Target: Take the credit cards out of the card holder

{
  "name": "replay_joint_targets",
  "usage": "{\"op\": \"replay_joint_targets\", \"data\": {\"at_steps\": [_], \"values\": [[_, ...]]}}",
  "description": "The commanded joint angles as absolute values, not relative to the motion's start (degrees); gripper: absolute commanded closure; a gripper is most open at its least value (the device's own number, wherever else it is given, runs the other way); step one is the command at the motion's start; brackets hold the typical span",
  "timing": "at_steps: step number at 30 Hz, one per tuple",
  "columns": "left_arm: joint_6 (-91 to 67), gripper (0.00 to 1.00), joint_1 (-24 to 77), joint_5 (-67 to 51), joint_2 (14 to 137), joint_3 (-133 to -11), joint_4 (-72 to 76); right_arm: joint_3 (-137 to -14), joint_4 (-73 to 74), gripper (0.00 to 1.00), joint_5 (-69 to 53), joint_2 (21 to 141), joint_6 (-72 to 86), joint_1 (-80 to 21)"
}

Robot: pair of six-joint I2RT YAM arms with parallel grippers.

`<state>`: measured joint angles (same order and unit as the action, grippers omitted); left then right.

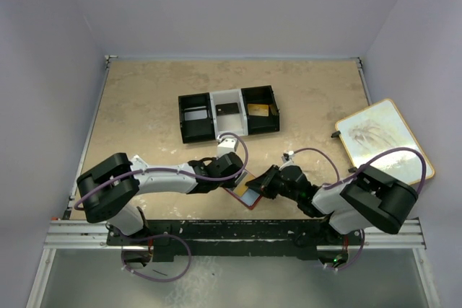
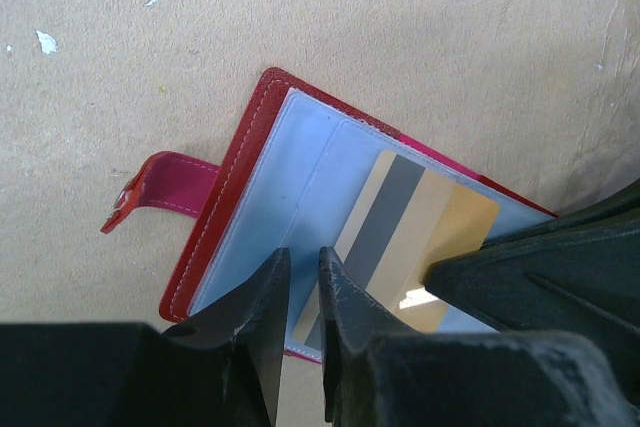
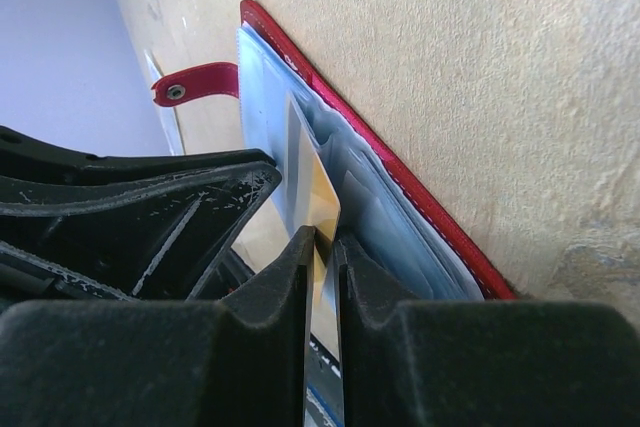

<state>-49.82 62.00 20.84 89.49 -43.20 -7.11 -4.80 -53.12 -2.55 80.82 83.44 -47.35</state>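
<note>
The card holder [image 1: 248,198] is a red wallet lying open near the front edge, between my two grippers. In the left wrist view, the card holder [image 2: 300,167] shows pale blue-grey panels, and a gold credit card [image 2: 430,227] with a grey stripe sticks halfway out of a pocket. My left gripper [image 2: 300,253] is nearly shut with a narrow empty gap. Its tips rest on the holder's near panel. My right gripper [image 3: 322,239] is shut on the gold card's [image 3: 318,197] edge, beside the holder's [image 3: 400,172] red border. It is also seen from above [image 1: 266,182].
A black-and-white three-compartment tray [image 1: 193,129] stands behind the arms. It holds a dark card in the middle bay and a gold one in the right bay. A framed picture board [image 1: 385,138] lies at the right edge. The holder's strap [image 2: 165,187] points left.
</note>
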Motion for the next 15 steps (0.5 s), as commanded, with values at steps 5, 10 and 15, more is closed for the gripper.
{"op": "replay_joint_targets", "data": {"at_steps": [5, 10, 15], "values": [[-48.67, 0.85, 62.05, 21.54, 89.8, -43.54, -9.06, -6.21, -56.7, 0.84, -3.77, 81.52, 81.3, -47.55], [-48.76, 0.85, 62.05, 21.53, 89.63, -43.63, -8.96, -6.64, -56.6, 0.84, -3.69, 82.85, 81.37, -47.55], [-48.86, 0.85, 62.05, 21.5, 89.22, -43.47, -8.97, -7.07, -59.52, 0.83, -4.52, 86.4, 81.51, -47.55]]}}
